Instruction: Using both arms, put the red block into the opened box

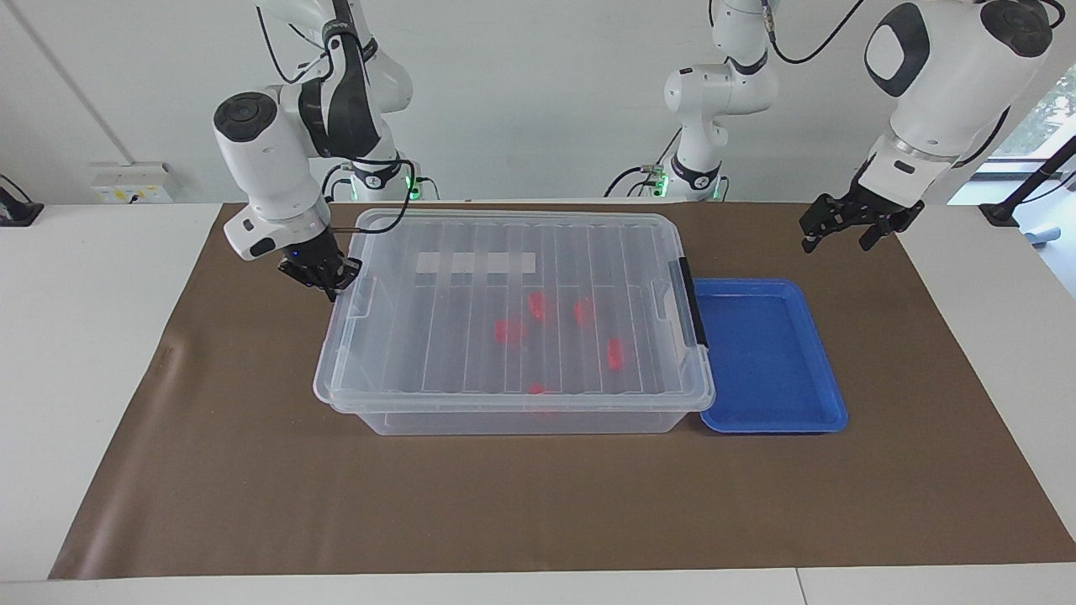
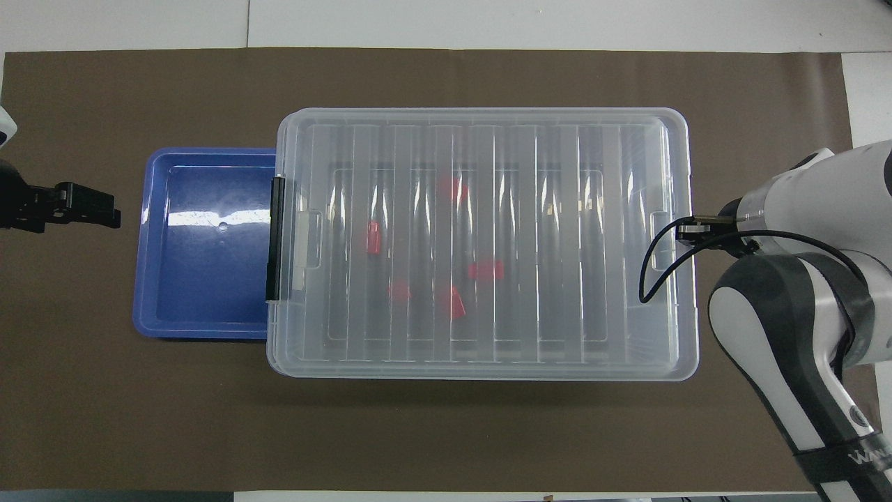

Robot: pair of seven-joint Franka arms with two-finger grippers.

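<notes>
Overhead view is showing one clear box sitting on the brown mat, its ribbed lid lying over it, with one black latch at the end toward the left arm. Five red blocks are lying inside, seen through the lid: one nearest the latch end, one farthest from the robots, one in the middle, and two nearer the robots. One white label strip is showing in the facing view on the side of the box nearer the robots. One blue tray is lying just beside the box at the latch end, touching or nearly touching it.

Two arms are working here. The right gripper is pressing its fingertips together at the lid's edge at the right arm's end of the box; whether it is pinching the rim I cannot tell. The left gripper is hanging over the mat by the tray, jaws spread apart and holding nothing, waiting. Two slimmer white arms are standing at the table's robot end.
</notes>
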